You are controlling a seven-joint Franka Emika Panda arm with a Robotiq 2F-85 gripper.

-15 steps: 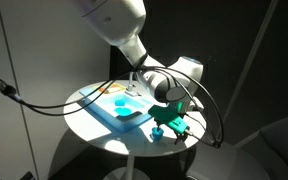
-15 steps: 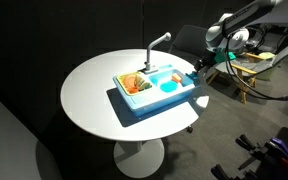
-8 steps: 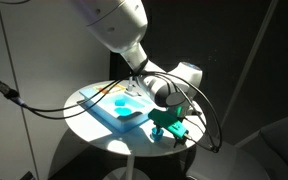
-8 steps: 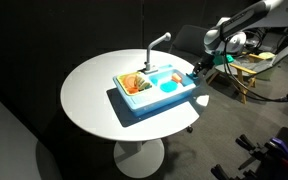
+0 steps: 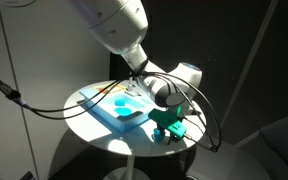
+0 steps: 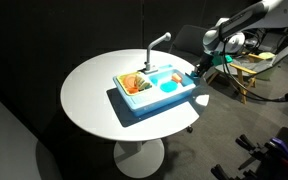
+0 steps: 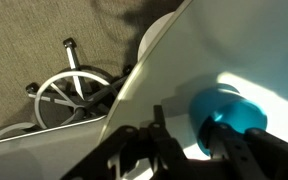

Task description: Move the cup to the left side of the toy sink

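Note:
The tiny bright blue cup (image 7: pixel 229 112) stands near the round white table's (image 6: pixel 94 90) edge, beside the toy sink (image 6: pixel 134 106). In the wrist view my gripper (image 7: pixel 190 124) straddles the cup's wall. One finger (image 7: pixel 156 125) is outside with a gap of table showing; the other (image 7: pixel 232 150) is at the cup's mouth. The jaws stand apart and no grip shows. In an exterior view the gripper (image 5: pixel 168 122) hangs low over the table rim with the cup (image 5: pixel 161 134) under it. In both exterior views the light blue sink (image 5: pixel 119 108) lies mid-table.
The sink's curved faucet (image 6: pixel 156 42) rises at its far side. The table edge runs right by the cup, and a wheeled chair base (image 7: pixel 74 95) sits on the carpet below. Cables (image 5: pixel 24 100) trail across the table, and furniture (image 6: pixel 249 65) stands behind the arm.
The arm has shifted slightly over the table edge and then held still. The sink has not moved.

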